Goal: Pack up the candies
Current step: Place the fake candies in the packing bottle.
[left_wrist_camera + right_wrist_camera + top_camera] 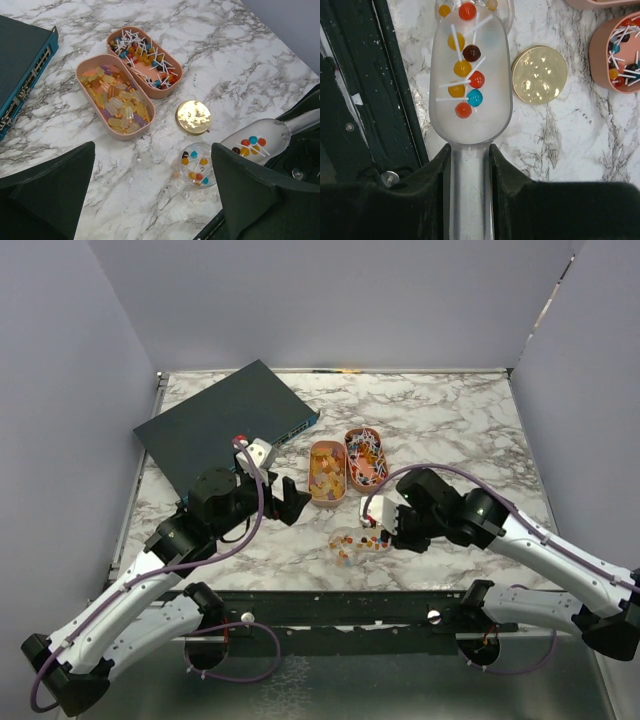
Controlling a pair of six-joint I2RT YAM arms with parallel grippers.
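Fingers of the right gripper (470,155) are closed on the handle of a clear scoop (470,125), bottom centre of the right wrist view. The scoop's bowl carries several ball candies (476,79) on white sticks: red, orange, blue and brown. Its tip reaches the rim of a small clear jar (197,167), which holds more of the same candies. The left gripper (152,150) hangs above the marble table (240,45), fingers spread wide, holding nothing. A round gold lid (539,75) lies flat just right of the scoop. Farther back, at the centre of the top view, a peach tray (86,65) of yellow and orange candies sits beside a second tray (149,79) of stick candies. A dark box (225,420) lies at upper left.
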